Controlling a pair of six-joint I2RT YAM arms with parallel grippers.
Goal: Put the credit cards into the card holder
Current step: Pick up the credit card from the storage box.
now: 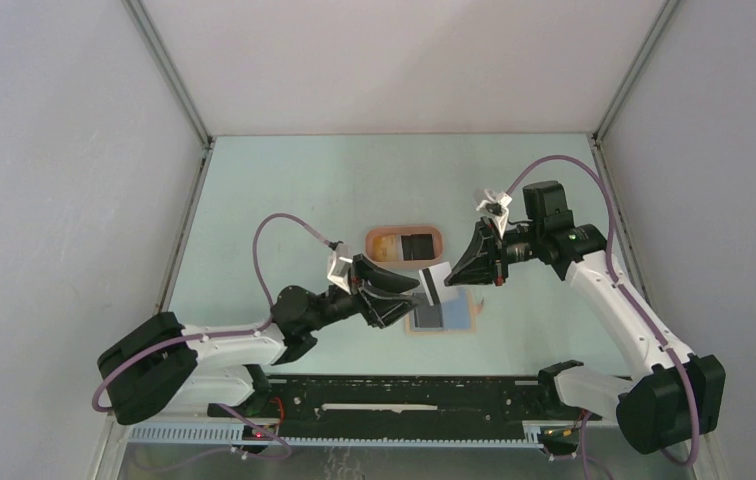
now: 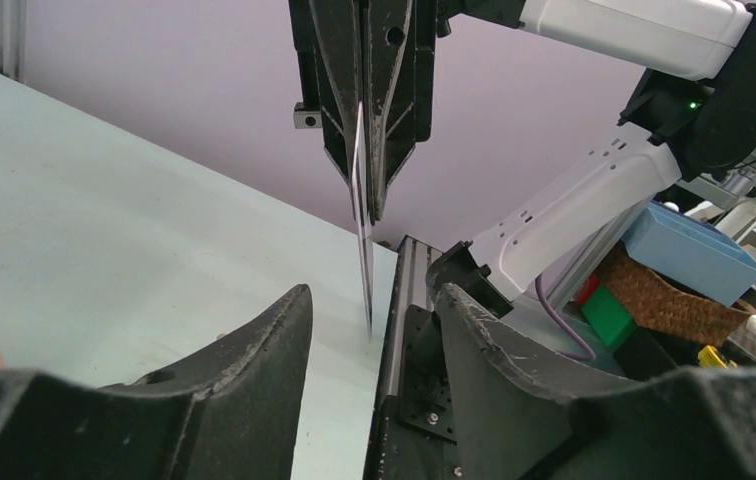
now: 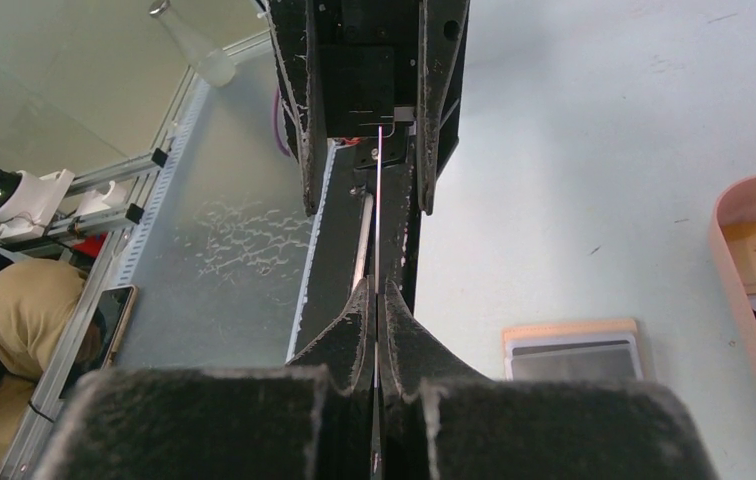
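Observation:
My right gripper (image 1: 454, 274) is shut on a pale credit card with a dark stripe (image 1: 434, 284) and holds it upright above the table. The card shows edge-on in the right wrist view (image 3: 379, 220), pinched between the right fingertips (image 3: 359, 320). My left gripper (image 1: 409, 292) is open, its jaws on either side of the card's free end without touching it. The card's edge (image 2: 364, 250) hangs between my left fingers (image 2: 274, 340). The tan card holder (image 1: 416, 327) lies open on the table just below, with cards in it. It also shows in the right wrist view (image 3: 569, 330).
A salmon-pink oval tray (image 1: 406, 231) behind the grippers holds a yellow-orange card (image 1: 386, 245) and a black card (image 1: 417, 246). Its rim shows in the right wrist view (image 3: 726, 250). A black rail (image 1: 394, 395) runs along the near table edge. Walls enclose the table.

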